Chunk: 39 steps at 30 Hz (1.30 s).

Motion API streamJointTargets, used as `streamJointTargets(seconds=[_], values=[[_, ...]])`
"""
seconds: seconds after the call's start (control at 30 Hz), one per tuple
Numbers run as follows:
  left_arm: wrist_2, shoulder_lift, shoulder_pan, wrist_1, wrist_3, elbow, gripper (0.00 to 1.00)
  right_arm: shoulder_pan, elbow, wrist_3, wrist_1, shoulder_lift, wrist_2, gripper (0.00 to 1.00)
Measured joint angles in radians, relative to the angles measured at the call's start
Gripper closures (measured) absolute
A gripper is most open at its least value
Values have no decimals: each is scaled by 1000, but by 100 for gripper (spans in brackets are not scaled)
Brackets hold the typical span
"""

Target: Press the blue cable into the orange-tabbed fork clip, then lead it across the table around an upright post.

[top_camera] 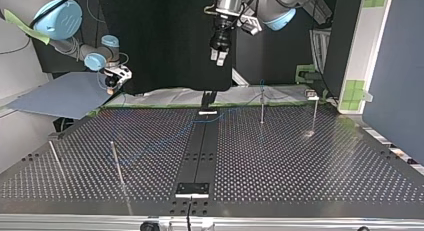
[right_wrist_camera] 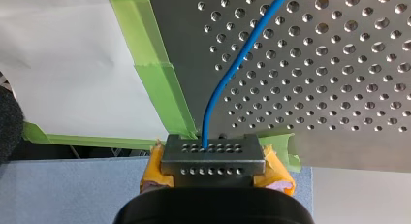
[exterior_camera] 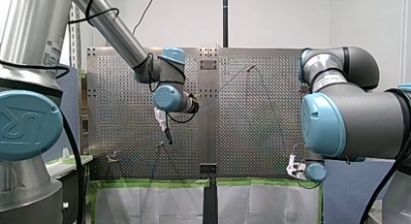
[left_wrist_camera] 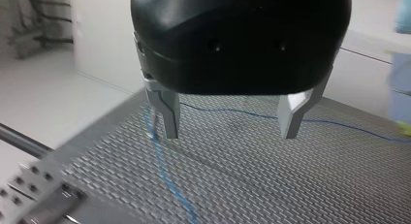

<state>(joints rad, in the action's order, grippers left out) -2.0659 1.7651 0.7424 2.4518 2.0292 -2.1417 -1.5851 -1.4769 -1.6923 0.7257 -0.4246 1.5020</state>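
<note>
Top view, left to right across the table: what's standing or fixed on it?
Far-left post → second post → black centre strip → third post → far-right post. The blue cable spans several of these, so it is left out.

cable (right_wrist_camera: pixel 228 73): blue
table (right_wrist_camera: pixel 339 64): silver, dotted with holes
tape (right_wrist_camera: pixel 160 83): green
sheet (right_wrist_camera: pixel 63 64): white
left gripper (left_wrist_camera: pixel 231 134): black, grey fingers (left_wrist_camera: pixel 169 117)
right gripper (right_wrist_camera: pixel 213 153): grey, orange-yellow pads (right_wrist_camera: pixel 152 173)
arm caps (exterior_camera: pixel 29 122): light blue
</note>
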Motion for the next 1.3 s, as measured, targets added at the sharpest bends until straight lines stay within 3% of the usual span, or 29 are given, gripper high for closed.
streamJointTargets(seconds=[0.23,0.87,1.07,1.3], values=[[-1,56,-8,-73,-15,-73,0,0,0,0,0,0,-1,100],[-6,61,-59,-251,-153,-248,0,0,-1,-1,-1,0,-21,100],[16,61,-81,-292,-206,-252,0,0,-1,-1,-4,0,-28,100],[69,61,-97,-296,-217,-233,0,0,0,0,-12,0,-31,100]])
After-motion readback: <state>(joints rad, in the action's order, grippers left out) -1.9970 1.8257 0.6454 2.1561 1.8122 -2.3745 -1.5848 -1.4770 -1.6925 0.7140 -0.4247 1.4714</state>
